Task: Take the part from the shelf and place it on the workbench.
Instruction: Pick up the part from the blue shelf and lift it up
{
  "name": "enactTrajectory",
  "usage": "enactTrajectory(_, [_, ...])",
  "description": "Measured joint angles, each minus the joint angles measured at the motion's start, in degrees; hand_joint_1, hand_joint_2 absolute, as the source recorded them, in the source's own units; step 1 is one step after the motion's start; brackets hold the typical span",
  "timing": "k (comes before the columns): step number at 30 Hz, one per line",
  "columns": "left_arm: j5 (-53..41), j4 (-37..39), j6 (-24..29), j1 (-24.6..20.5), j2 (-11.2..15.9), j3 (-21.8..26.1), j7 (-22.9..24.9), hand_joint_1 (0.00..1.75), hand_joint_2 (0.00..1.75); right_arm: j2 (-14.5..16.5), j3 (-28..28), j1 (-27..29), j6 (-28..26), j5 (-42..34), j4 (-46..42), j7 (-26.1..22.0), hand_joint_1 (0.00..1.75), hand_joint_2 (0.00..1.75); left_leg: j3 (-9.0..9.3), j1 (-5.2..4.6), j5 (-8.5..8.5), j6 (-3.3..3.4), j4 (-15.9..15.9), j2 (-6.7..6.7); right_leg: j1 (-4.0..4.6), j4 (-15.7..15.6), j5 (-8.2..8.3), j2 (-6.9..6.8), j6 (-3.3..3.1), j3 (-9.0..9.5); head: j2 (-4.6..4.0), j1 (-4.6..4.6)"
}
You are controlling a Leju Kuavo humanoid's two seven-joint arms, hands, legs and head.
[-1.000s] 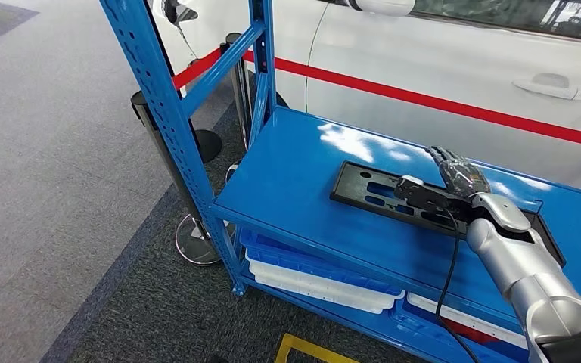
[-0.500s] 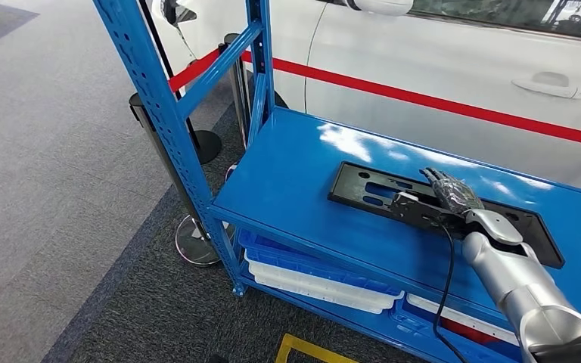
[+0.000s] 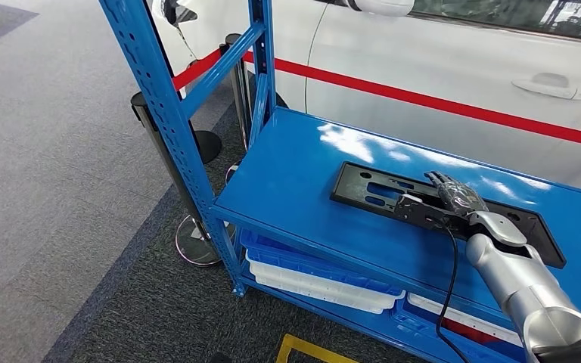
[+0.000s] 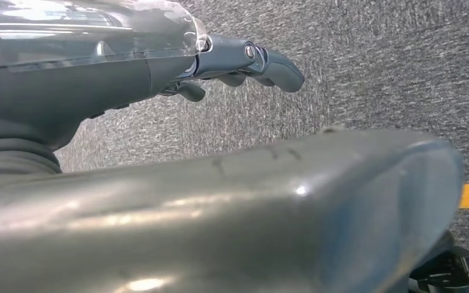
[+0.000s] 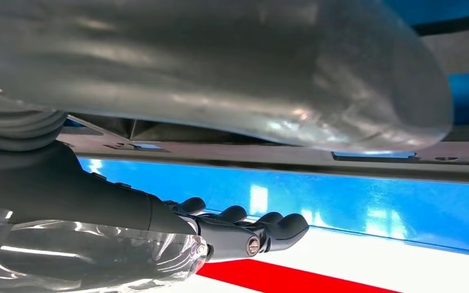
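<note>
The part (image 3: 371,189) is a long flat black plate with slots, lying on the top level of the blue shelf (image 3: 295,166). My right hand (image 3: 454,200) lies over the plate's middle, its dark fingers stretched toward the plate's far edge. In the right wrist view the plate's edge (image 5: 281,155) runs between the thick thumb (image 5: 250,67) and the straight fingers (image 5: 262,229), which are apart from it. My left hand (image 4: 128,73) hangs over grey carpet with nothing in it, its fingers (image 4: 269,61) loosely extended.
A white car (image 3: 439,68) behind a red barrier belt stands just behind the shelf. Blue uprights (image 3: 159,98) rise at the shelf's left end, with black stanchions (image 3: 147,113) beyond. White and blue trays (image 3: 318,283) lie on the lower level. A yellow floor line (image 3: 302,348) is near.
My right hand has come down and drawn back a little, from above the plate's far edge to low over its middle. The plate has not moved.
</note>
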Motion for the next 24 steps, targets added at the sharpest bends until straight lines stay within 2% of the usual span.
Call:
enactTrajectory(11, [-0.2,0.0,0.2,-0.1,0.0,-0.3,-1.3,0.00,0.00,0.0,0.0,-0.1,0.0,-0.3,0.0,-0.2,0.00,0.00,0.00,0.00,0.00,0.00,0.0,0.00,0.00,0.0,0.00,0.00,0.00,-0.01,0.00,0.00])
enactTrajectory(14, [-1.0,0.0,3.2,-0.1,0.0,-0.6,-3.3,0.00,0.00,0.0,0.0,-0.1,0.0,-0.8,0.2,-0.4,0.00,0.00,0.00,0.00,0.00,0.00,0.0,0.00,0.01,0.0,-0.01,0.00,0.01,-0.01,0.00,0.00])
enactTrajectory(16, [-1.8,0.0,6.5,-0.2,0.0,-1.0,-5.7,0.00,0.00,0.0,0.0,-0.1,-0.2,-1.3,0.4,-0.5,0.00,0.00,0.00,0.00,0.00,0.00,0.0,0.00,0.00,0.0,-0.01,0.00,0.01,-0.01,0.00,0.00])
enactTrajectory(18, [-1.6,0.0,7.5,-0.3,0.0,-1.2,-10.1,0.00,0.00,-0.1,0.0,0.0,-0.5,-1.7,0.5,-0.8,0.00,0.00,0.00,0.00,0.00,0.00,0.0,0.00,0.00,0.0,-0.01,0.00,0.01,-0.02,0.00,0.00])
enactTrajectory(21, [-0.3,0.0,4.8,-0.5,0.0,-1.1,-17.7,0.00,0.00,-0.5,0.0,0.1,-1.6,-1.8,0.6,-1.4,0.00,0.00,0.00,0.00,0.00,0.00,0.0,0.00,0.00,0.0,0.00,0.00,0.01,-0.01,0.00,0.00])
enactTrajectory(24, [0.2,0.0,1.9,-0.6,0.0,-0.9,-22.0,0.00,0.00,-0.9,0.4,0.0,-2.9,-0.4,0.6,-1.3,0.00,0.00,0.00,-0.01,0.00,0.00,0.0,0.00,-0.01,0.0,0.00,0.01,0.01,0.00,0.00,0.00])
